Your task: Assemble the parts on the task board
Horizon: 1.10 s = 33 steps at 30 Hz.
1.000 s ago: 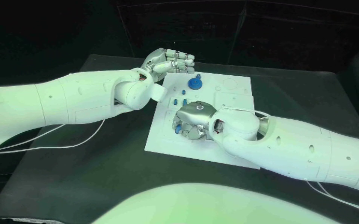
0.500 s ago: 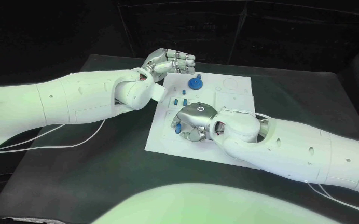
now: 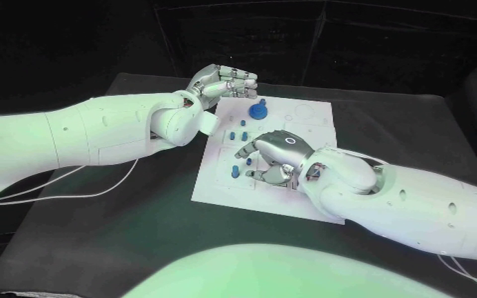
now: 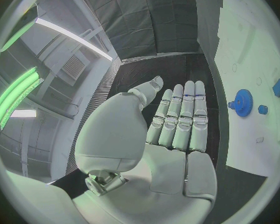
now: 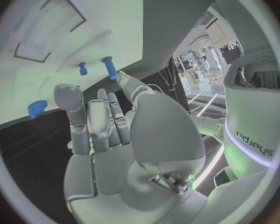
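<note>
The board (image 3: pixel 260 194) lay flat in the middle of the black tabletop (image 3: pixel 119 243), a thin white plate with shallow outlines and recesses moulded into its face. On it sat the small blue parts: a round gear (image 3: pixel 258 110) with a raised hub at the far side, two short pegs (image 3: pixel 236 134) nearer the middle, and another peg (image 3: pixel 233 171) by the left edge, just beside the right hand. In the left wrist view the gear (image 4: pixel 243 103) showed fine teeth around its rim. The parts looked like hard, light plastic, stiff rather than fragile, and probably smooth enough to slip or roll if nudged sideways; I judged that a peg would be best pinched across its shaft from above, and the gear by its hub or across its rim. The right hand (image 3: pixel 276 154) hovered low over the middle of the board, palm down with its fingers partly curled; the right wrist view showed its fingers (image 5: pixel 90 122) loosely parted with nothing between them and the two pegs (image 5: pixel 96 67) beyond the fingertips. The left hand (image 3: pixel 225 83) was held off the far-left corner of the board, just beside the gear, its fingers (image 4: pixel 183 117) straight and side by side, and it carried nothing.
</note>
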Motion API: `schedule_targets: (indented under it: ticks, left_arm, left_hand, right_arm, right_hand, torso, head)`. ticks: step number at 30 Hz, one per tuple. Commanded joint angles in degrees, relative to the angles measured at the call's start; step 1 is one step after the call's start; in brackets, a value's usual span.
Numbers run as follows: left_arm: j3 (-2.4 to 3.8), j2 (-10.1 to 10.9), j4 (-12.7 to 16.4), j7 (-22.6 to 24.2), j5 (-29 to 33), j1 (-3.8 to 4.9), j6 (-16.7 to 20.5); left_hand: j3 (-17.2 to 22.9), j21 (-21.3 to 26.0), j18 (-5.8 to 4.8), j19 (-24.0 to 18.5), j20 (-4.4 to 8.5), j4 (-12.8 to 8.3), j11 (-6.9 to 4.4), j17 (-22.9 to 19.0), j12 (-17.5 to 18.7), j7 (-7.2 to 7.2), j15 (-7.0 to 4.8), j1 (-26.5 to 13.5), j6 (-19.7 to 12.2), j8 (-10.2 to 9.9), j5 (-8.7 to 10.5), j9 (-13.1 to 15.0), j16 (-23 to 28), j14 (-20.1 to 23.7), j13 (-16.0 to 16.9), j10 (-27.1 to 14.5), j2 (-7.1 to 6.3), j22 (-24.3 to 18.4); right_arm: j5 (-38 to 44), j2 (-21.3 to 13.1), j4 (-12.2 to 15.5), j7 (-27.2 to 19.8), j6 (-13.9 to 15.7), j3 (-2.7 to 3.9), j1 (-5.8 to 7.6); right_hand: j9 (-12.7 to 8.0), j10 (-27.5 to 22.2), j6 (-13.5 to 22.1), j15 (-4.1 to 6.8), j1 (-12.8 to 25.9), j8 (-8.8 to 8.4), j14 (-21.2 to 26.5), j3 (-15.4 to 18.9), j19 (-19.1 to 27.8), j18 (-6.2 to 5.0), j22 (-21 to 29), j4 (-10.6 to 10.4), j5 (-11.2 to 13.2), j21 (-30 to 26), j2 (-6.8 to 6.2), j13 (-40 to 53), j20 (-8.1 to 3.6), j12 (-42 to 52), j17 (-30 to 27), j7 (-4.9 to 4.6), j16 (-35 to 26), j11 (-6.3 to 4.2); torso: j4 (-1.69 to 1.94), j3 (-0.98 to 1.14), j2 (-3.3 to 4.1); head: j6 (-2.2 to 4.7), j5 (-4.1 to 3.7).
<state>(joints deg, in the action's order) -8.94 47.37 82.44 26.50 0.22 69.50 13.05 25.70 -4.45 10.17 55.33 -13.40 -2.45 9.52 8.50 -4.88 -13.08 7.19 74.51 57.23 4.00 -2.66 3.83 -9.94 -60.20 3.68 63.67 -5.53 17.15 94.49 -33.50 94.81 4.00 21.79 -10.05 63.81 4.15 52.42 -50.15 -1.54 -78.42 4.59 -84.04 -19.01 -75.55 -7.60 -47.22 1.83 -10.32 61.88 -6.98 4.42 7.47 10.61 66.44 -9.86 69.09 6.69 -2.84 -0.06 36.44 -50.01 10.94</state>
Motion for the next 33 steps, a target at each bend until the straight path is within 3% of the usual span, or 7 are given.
schedule_targets:
  ticks: [1, 7, 12, 14, 15, 23, 33]
  left_arm:
    - [0.03, 0.1, 0.0, 0.0, 0.1, 0.08, -1.0]
    - [0.02, 0.3, 0.0, 0.0, 0.1, 0.08, -1.0]
    - [0.00, 0.3, -0.1, 0.0, 0.1, 0.07, -1.0]
    - [-0.01, 0.4, 0.0, 0.0, 0.1, 0.07, -1.0]
    - [-0.01, 0.4, 0.0, 0.0, 0.1, 0.07, -1.0]
    - [-0.02, 0.5, 0.0, 0.0, 0.1, 0.06, -1.1]
    - [-0.02, 0.6, 0.0, 0.0, 0.1, 0.06, -1.2]
  left_hand:
    - [0.0, 0.3, 0.30, 0.4, 0.04, 0.3, 0.01, -0.1, 0.1, 0.05, 0.00, -0.2, -0.4, -0.1, -0.10, 0.0, 0.2, -0.5, 0.0, -0.5, 0.44, -0.1]
    - [0.0, 0.3, 0.30, 0.4, 0.02, 0.4, 0.03, -0.1, 0.1, 0.03, 0.02, -0.3, -0.4, -0.1, -0.10, 0.0, 0.3, -0.5, 0.0, -0.6, 0.49, -0.2]
    - [0.0, 0.3, 0.30, 0.4, 0.02, 0.4, 0.03, -0.1, 0.1, 0.03, 0.02, -0.3, -0.4, -0.1, -0.10, 0.0, 0.3, -0.5, 0.0, -0.6, 0.49, -0.2]
    - [0.0, 0.3, 0.30, 0.4, 0.02, 0.4, 0.03, -0.1, 0.1, 0.03, 0.02, -0.3, -0.4, -0.1, -0.10, 0.0, 0.3, -0.5, 0.0, -0.6, 0.49, -0.2]
    - [0.0, 0.3, 0.30, 0.4, 0.02, 0.4, 0.03, -0.1, 0.1, 0.03, 0.02, -0.3, -0.4, -0.1, -0.10, 0.0, 0.3, -0.5, 0.0, -0.6, 0.49, -0.2]
    - [0.0, 0.3, 0.30, 0.4, 0.02, 0.4, 0.03, -0.1, 0.1, 0.03, 0.02, -0.3, -0.4, -0.1, -0.10, 0.0, 0.3, -0.5, 0.0, -0.6, 0.49, -0.2]
    - [-0.1, 0.3, 0.30, 0.4, 0.00, 0.5, 0.04, -0.1, 0.1, 0.02, 0.03, -0.4, -0.5, -0.1, -0.10, 0.0, 0.3, -0.5, 0.0, -0.7, 0.51, -0.3]
  right_arm:
    - [-7.5, -3.8, 2.7, -1.7, 5.7, 0.46, 0.94]
    - [-16.7, -13.0, 8.2, 3.5, 6.7, 2.70, 1.73]
    - [-21.9, -18.9, 10.6, 9.0, 2.1, 3.23, 1.88]
    - [-22.9, -20.5, 10.7, 10.6, 0.1, 3.31, 1.88]
    - [-22.9, -20.8, 10.7, 11.0, -0.4, 3.32, 1.86]
    - [-19.8, -23.2, 10.0, 16.8, -2.0, 3.33, 0.18]
    - [-16.0, -21.8, 8.2, 22.4, -3.4, 3.27, -2.29]
  right_hand:
    - [0.3, 3.6, -1.7, 0.44, 0.5, 0.81, -0.7, 0.7, -0.4, -0.22, -0.4, -0.7, -0.5, 0.4, 0.92, 0.3, -0.51, 2.5, 0.2, -0.21, 0.5, -0.31]
    - [1.0, 16.0, -6.2, 2.16, 4.3, 3.30, -2.6, 3.4, -4.1, 1.21, -8.9, -3.9, -0.9, 6.4, 0.49, 3.6, -1.81, 10.3, 5.8, 1.04, 5.9, -2.72]
    - [1.6, 20.9, -8.0, 4.05, 10.3, 5.97, -3.1, 9.5, -5.9, 2.03, -13.1, -9.1, -3.3, 9.6, 0.04, 12.0, -3.86, 21.4, 7.5, 3.30, 7.6, -4.86]
    - [2.2, 20.6, -8.3, 4.81, 10.2, 8.04, -3.4, 13.3, -6.4, 2.35, -15.0, -11.3, -1.9, 11.0, 1.21, 27.0, -4.56, 35.5, 8.9, 4.43, 9.0, -5.03]
    - [2.4, 19.9, -8.3, 4.71, 10.3, 8.61, -3.5, 14.5, -6.5, 2.64, -15.5, -12.0, -1.9, 11.3, 1.30, 32.1, -4.26, 39.4, 9.4, 3.75, 9.5, -5.39]
    - [4.1, 22.4, -6.8, 4.70, 8.8, 11.77, -4.0, 20.8, -7.4, 3.07, -19.3, -15.3, -1.8, 13.9, 2.50, 53.5, -4.39, 56.0, 12.9, 4.06, 12.7, -5.47]
    - [5.4, 21.5, -5.0, 4.39, 11.1, 13.85, -3.9, 25.9, -7.0, 2.94, -19.1, -18.4, -2.5, 13.8, 3.12, 56.3, -4.23, 56.9, 12.8, 3.87, 12.8, -5.29]
  torso:
    - [-0.09, -0.10, -0.08]
    - [-0.36, -0.12, -0.11]
    - [-0.77, -0.21, -0.35]
    - [-0.99, -0.34, -0.39]
    - [-1.15, -0.43, -0.43]
    - [-1.97, -0.37, -0.66]
    - [-1.68, -0.41, -0.61]
  head:
    - [0.13, -0.42]
    - [1.14, -2.28]
    - [1.76, -4.10]
    - [2.26, -5.40]
    - [2.33, -5.59]
    - [2.53, -6.80]
    - [2.45, -7.12]
